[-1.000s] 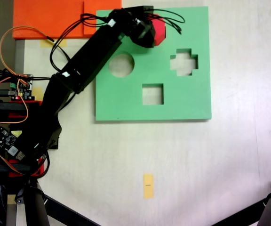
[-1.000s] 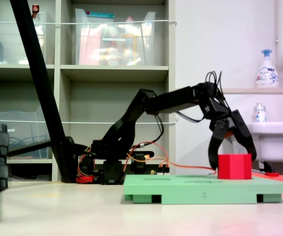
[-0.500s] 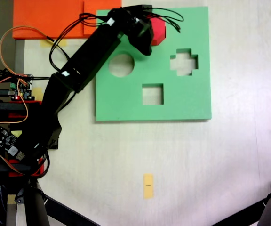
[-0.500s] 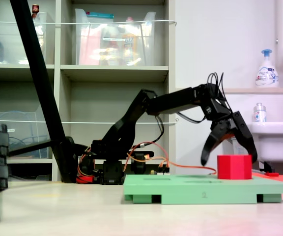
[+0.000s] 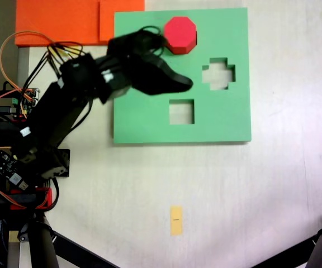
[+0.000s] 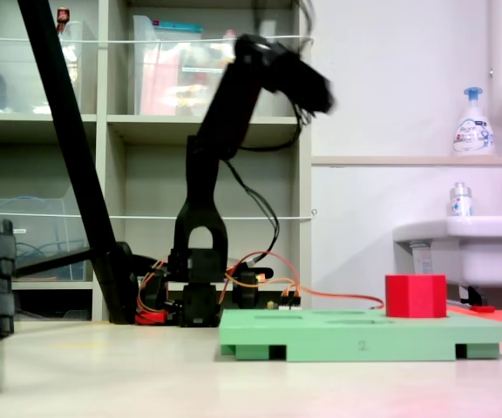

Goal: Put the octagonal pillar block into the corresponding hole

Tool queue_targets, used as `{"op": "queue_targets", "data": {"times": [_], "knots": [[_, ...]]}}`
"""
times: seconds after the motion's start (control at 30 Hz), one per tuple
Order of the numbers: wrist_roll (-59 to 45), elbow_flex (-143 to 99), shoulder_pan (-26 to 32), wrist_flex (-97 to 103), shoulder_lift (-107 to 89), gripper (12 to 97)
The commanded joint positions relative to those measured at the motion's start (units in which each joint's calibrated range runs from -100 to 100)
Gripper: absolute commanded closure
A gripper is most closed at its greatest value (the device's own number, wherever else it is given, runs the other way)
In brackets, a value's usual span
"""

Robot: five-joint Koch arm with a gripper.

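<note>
The octagonal pillar block [image 5: 180,34] has been left standing on the green foam board [image 5: 228,120], seemingly seated in its hole, and the claw [image 5: 179,84], its opening blurred beyond telling, has been lifted away.

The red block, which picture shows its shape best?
The fixed view from above: the red block shows its eight-sided top, sitting on the green board. The fixed view from the side shows it only as a low red box.
</note>
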Motion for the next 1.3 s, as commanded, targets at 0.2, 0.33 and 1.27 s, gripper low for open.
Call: {"op": "queue_targets", "data": {"times": [0.2,0.33,1.27], "knots": [[-23.74,-6.88,-13.77,7.66,-8.11,56.4],[-27.2,-51.04,-16.41,38.57,-33.53,57.9],[-30.28,-160.12,-12.84,87.78,-66.21,59.7]]}}
